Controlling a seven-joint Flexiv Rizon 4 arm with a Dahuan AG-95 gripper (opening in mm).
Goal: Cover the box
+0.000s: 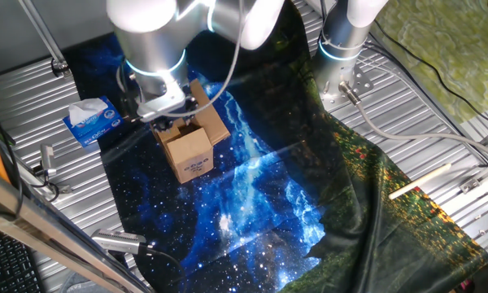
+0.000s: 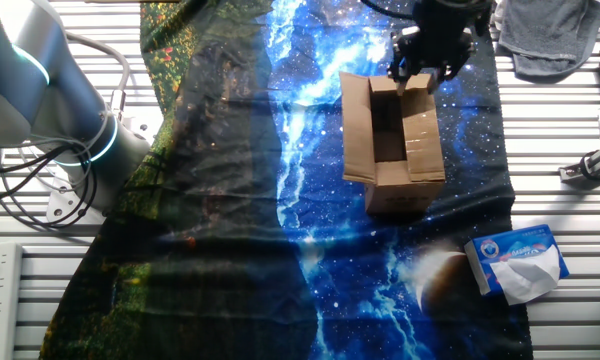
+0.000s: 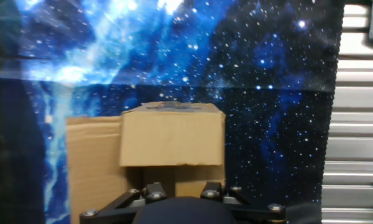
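The brown cardboard box stands on the starry blue cloth with its dark print facing the front. In the other fixed view the box is open on top, with one flap spread to the left. My gripper hangs over the box's far end and also shows in the other fixed view. In the hand view a flap stands just in front of the hand. The gripper's two black fingers show there at the bottom edge.
A blue and white tissue box lies left of the box on the slatted table; it also shows in the other fixed view. A second arm's base stands at the back. A grey cloth lies at one corner.
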